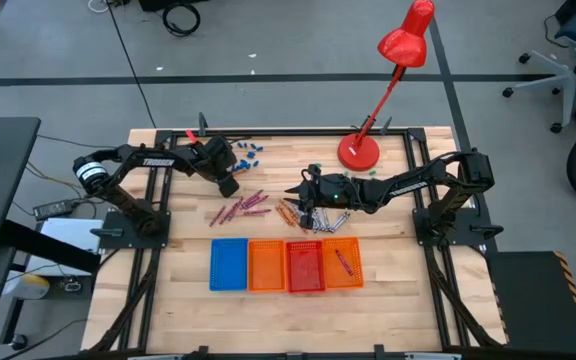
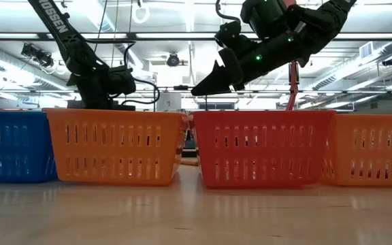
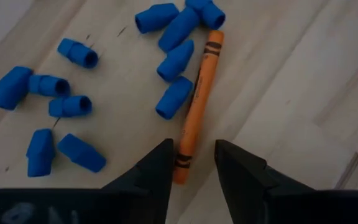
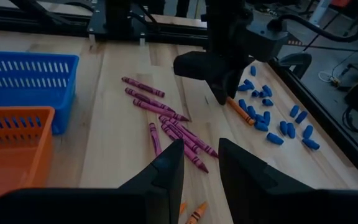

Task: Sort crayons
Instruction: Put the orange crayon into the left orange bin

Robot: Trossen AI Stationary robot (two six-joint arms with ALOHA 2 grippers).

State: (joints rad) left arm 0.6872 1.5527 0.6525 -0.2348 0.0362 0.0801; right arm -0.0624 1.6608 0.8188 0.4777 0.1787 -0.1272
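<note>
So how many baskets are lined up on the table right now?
4, in one row near the middle of the table: a blue basket on the left, then an orange basket, a red basket, and another orange basket on the right.

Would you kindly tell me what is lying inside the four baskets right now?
The rightmost orange basket holds one magenta crayon. The blue basket, the other orange basket and the red basket show nothing inside.

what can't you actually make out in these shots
- Low view: the tray walls, such as the red tray, hide all tray contents and the crayons behind.
- Left wrist view: the orange crayon's near end sits between the left pincer's fingers; contact is unclear.
- High view: the grey crayons are too small to count.
</note>
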